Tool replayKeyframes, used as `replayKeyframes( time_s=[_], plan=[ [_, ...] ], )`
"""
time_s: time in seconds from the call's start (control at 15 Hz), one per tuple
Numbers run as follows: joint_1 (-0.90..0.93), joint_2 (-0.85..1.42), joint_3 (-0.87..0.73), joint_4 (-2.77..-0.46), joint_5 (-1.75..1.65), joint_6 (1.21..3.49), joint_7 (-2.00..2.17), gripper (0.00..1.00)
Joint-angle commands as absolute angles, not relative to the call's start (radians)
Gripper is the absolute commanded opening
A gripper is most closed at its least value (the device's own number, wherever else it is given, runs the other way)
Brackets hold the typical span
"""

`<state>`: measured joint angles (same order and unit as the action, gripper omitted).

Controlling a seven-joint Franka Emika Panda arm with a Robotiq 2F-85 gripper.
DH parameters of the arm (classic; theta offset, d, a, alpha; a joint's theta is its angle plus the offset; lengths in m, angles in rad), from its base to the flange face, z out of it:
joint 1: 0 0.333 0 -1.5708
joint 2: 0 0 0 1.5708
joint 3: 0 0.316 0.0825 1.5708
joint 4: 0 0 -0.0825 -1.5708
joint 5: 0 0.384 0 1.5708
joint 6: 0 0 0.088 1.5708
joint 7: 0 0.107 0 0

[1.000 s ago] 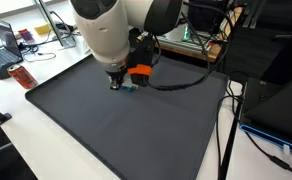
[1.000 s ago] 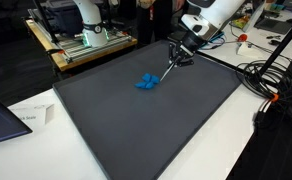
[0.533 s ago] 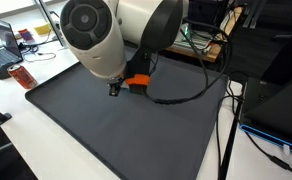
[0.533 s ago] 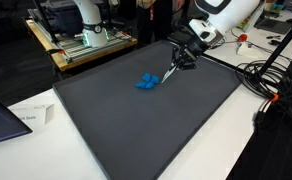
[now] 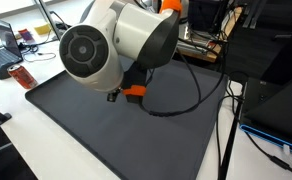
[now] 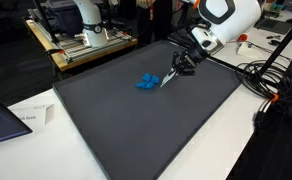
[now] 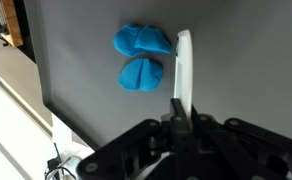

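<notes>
Wrist view first, says the operator: what have you got?

Me: My gripper (image 7: pixel 176 120) comes in at 6 o'clock, jaws pinched narrow on a thin white stick (image 7: pixel 184 70). The stick runs from my fingers straight toward 12 o'clock over the dark mat (image 7: pixel 246 60).

Operator: And the blue thing?

Me: The blue thing (image 7: pixel 141 58) lies on the mat at 9 o'clock of the stick's far end. It shows as 4 rounded lobes, 1 pair above the other. The upper pair comes right up to the stick's edge, though I cannot tell whether they touch.

Operator: Do the outside cameras agree?

Me: In an exterior view, my gripper (image 6: pixel 177 67) hangs tilted above the mat (image 6: pixel 136 135), and the white stick (image 6: pixel 170 77) slants down toward 7 o'clock. Its tip is just beside the blue thing (image 6: pixel 146 81), which sits at 9 o'clock of the tip and toward 12 o'clock from the mat's middle. In an exterior view from another side, my own arm (image 5: pixel 91 55) covers the blue thing and most of my fingers.
</notes>
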<state>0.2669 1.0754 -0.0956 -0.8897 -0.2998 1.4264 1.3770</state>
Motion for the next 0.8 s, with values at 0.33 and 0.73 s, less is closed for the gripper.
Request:
replayKeyframes(
  time_s=[0.33, 0.73],
  plan=[
    [0.280, 1.134, -0.139, -0.744, -0.331, 1.255, 1.356, 0.01],
    [0.286, 1.160, -0.158, -0.712, -0.357, 1.192, 1.361, 0.01]
  ],
)
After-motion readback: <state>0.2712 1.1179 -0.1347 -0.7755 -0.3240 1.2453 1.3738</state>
